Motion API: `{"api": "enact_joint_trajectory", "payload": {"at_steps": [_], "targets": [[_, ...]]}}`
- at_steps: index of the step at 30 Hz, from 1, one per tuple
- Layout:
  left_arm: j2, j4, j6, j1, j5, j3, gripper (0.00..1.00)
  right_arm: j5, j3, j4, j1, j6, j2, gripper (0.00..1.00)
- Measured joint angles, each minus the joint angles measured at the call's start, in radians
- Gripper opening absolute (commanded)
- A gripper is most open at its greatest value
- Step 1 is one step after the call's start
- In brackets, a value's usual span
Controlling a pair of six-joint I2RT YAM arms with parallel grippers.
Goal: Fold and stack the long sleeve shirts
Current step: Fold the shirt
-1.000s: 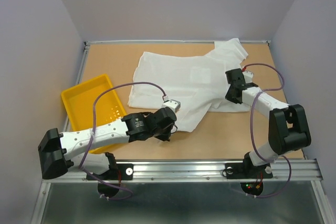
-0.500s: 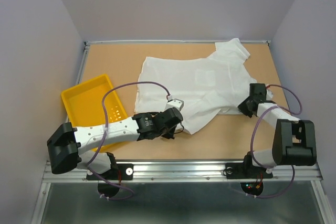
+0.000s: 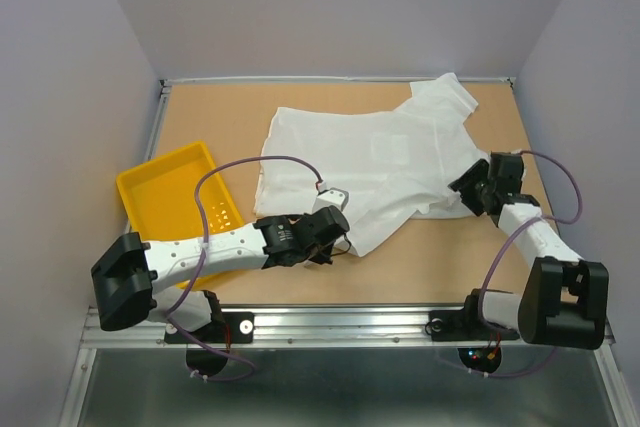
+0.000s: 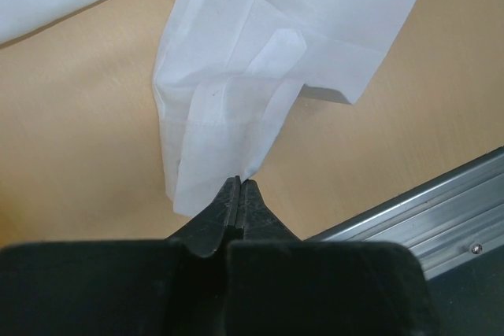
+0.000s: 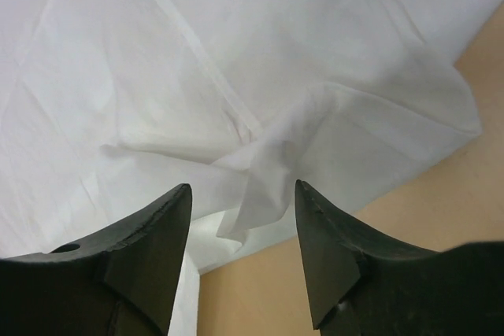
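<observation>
One white long sleeve shirt (image 3: pixel 375 157) lies spread and creased across the middle and back right of the table. My left gripper (image 3: pixel 340 244) sits at its near corner; in the left wrist view the jaws (image 4: pixel 240 183) are shut, pinching the hanging edge of the shirt (image 4: pixel 236 100) at their tips. At the shirt's right side my right gripper (image 3: pixel 466 187) stands open. In the right wrist view a loose fold of the shirt (image 5: pixel 268 155) lies just beyond the gap of that gripper (image 5: pixel 242 188), and nothing is gripped there.
A yellow tray (image 3: pixel 150 192) stands at the left, partly under my left arm. A metal rail (image 3: pixel 400 322) runs along the near edge. Grey walls close in the table on three sides. Bare wood shows in front of the shirt.
My right gripper has opened and let go of the shirt, and it has turned and shifted slightly to the right. The left gripper dragged the near corner slightly rightward, then held still.
</observation>
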Motion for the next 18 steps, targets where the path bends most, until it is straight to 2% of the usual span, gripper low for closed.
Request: {"api": "enact_joint_trajectory", "payload": {"at_steps": [5,10,14,18], "targets": [[0.010,0.003,0.000,0.000,-0.001,0.000,0.01,0.096,0.161,-0.105,0.021,-0.078,0.021,0.62],[0.039,0.007,0.005,0.000,-0.002,0.000,0.01,0.241,0.270,-0.174,0.140,-0.127,0.085,0.61],[0.045,0.007,0.008,0.000,-0.002,0.000,0.01,0.358,0.336,-0.242,0.265,-0.154,0.220,0.58],[0.045,0.007,0.008,0.000,-0.003,0.000,0.01,0.426,0.355,-0.287,0.307,-0.162,0.327,0.56]]}}
